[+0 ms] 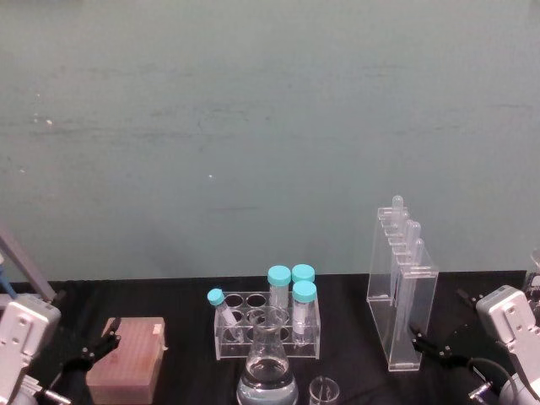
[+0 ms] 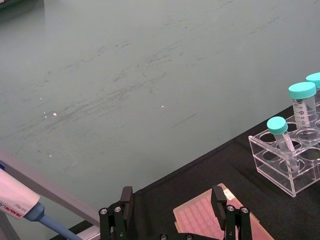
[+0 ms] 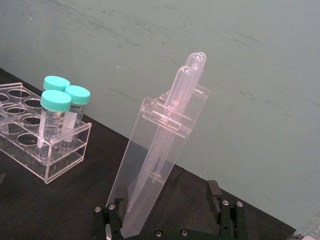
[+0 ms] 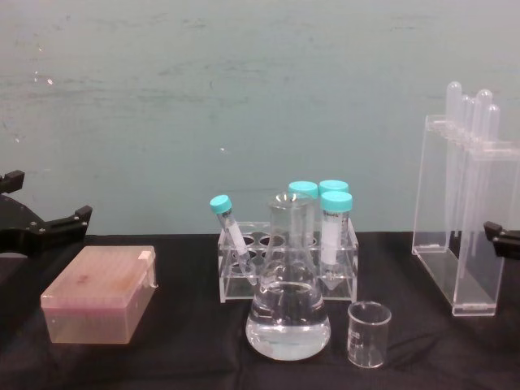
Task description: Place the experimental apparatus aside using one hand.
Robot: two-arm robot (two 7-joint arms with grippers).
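The tall clear acrylic rack (image 1: 402, 297) with long glass tubes stands upright at the right of the black table, also seen from the side (image 4: 460, 236). My right gripper (image 1: 440, 325) is open just to the rack's right, near its base. In the right wrist view the rack (image 3: 156, 155) rises just ahead of the gripper (image 3: 165, 212), close to one finger (image 3: 112, 215); nothing is held. The conical flask (image 4: 289, 313) with clear liquid and the small beaker (image 4: 370, 333) stand at the front centre. My left gripper (image 1: 93, 348) hangs open at the far left.
A clear tube rack (image 1: 268, 325) with teal-capped tubes stands behind the flask. A pink tip box (image 1: 126, 361) lies at the left, just under the left gripper (image 2: 171, 202). A pipette (image 2: 20, 205) leans at the far left. A green wall backs the table.
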